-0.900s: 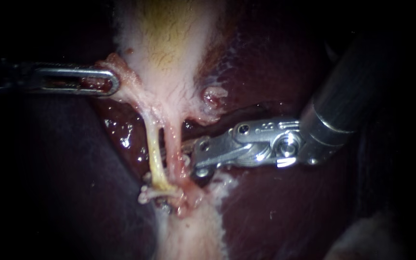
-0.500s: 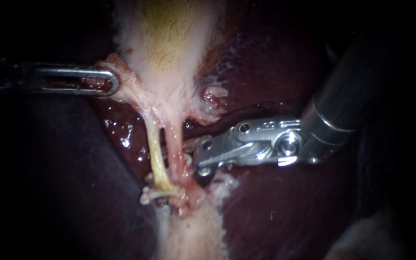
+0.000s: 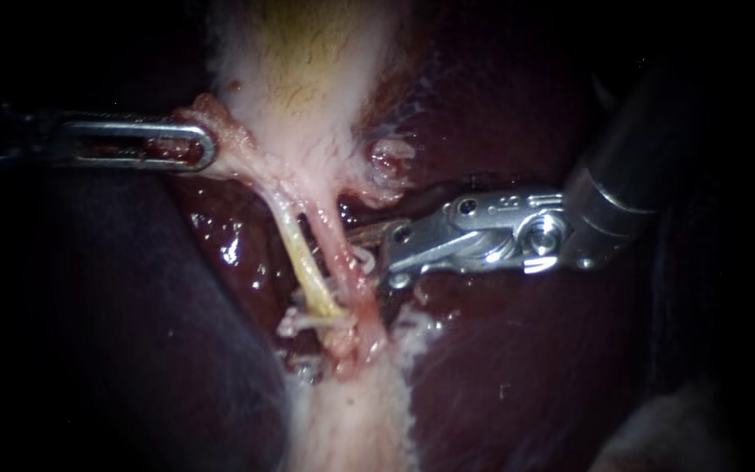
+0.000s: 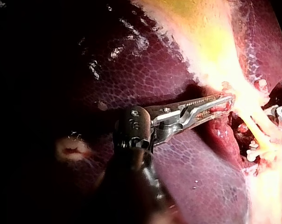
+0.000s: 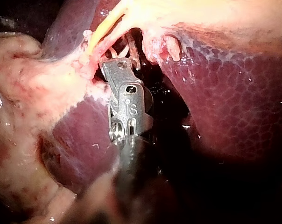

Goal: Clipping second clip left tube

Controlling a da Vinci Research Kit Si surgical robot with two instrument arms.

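Tubes dragged aslant by the right instrument; no new clip made out on the left tube.

Endoscope: right instrument pulled back along its shaft since a moment ago, taking with it the lower ends of the yellow left tube and the pink tube. Tip hidden behind the pink tube; cannot tell what it holds. Left instrument unmoved, clamped on the gallbladder edge.
Left wrist: jaws pinched on red tissue, left tube just ahead.
Right wrist: left tube ahead of the tip.
Probably strain on the tubes, not clip seating.
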